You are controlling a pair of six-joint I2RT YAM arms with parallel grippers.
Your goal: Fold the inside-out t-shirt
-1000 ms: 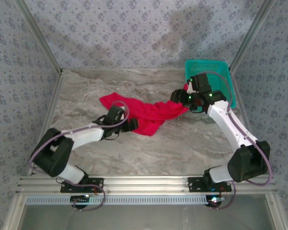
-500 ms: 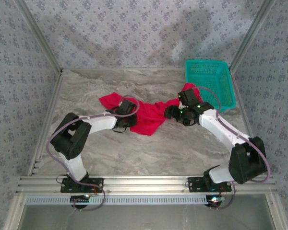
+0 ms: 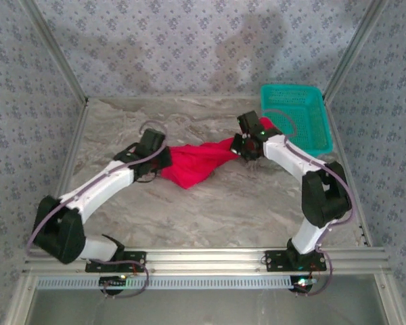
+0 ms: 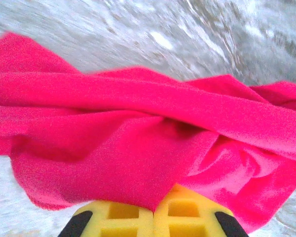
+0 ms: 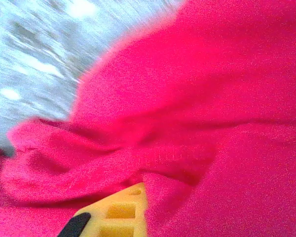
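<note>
Two robot arms reach in from the near edge of a marbled grey bench (image 3: 223,210) enclosed by patterned walls (image 3: 189,47). A teal mesh basket (image 3: 323,132) sits at the far right corner of the bench, just behind the right arm's wrist and near the right end of the cloth. A bright red t-shirt (image 3: 193,164) is bunched into a band across the middle of the bench, strung between the two hands. The left arm stretches far forward and slants rightward, with the left hand (image 3: 164,161) at the shirt's left end. Seen from the left wrist, its two yellow pads (image 4: 123,217) press together, pinching a fold of red cloth. The right arm bends sharply at the elbow and leans leftward, with the right hand (image 3: 243,147) at the shirt's right end. Its jaws are closed on the cloth. Seen from the right wrist, red fabric folds over all but one yellow pad (image 5: 116,215).
</note>
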